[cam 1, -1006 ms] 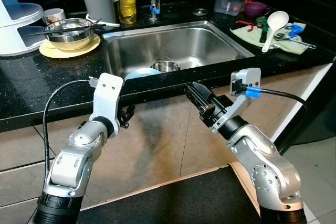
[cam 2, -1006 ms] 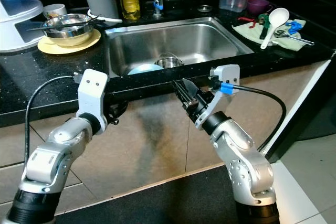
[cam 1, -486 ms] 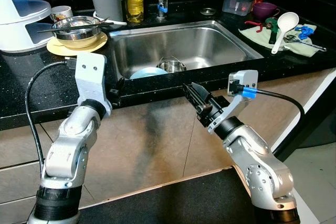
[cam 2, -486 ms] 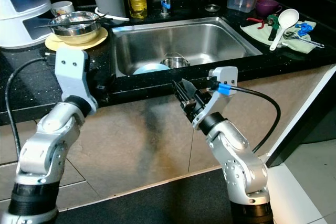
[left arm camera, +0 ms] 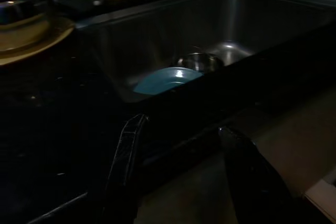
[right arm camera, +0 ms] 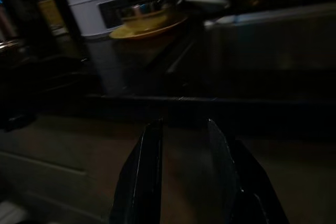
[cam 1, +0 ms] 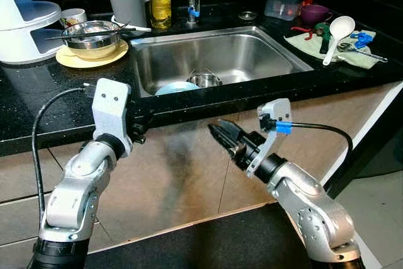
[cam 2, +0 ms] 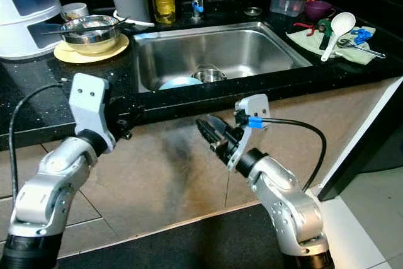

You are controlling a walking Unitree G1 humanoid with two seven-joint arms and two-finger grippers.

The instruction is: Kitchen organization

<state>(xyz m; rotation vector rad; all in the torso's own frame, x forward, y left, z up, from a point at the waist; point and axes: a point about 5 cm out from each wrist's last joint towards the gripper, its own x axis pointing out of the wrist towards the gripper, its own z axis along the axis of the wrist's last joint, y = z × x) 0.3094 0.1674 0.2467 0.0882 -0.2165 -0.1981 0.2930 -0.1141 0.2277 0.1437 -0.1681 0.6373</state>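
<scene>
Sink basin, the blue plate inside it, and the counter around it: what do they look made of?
The rectangular sink basin looks like brushed stainless steel: grey, with soft streaky reflections. The round light-blue plate has a glossy surface, probably plastic or melamine, though glazed ceramic is possible. The black countertop looks like polished speckled stone, likely granite, being glossy with fine flecks.

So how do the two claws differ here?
The left claw sits at the counter edge, by the sink's front corner; the right claw hangs lower, before the cabinet front. The left claw's fingers are spread wide; the right claw's stand closer, with a narrow gap. Both are empty.
</scene>
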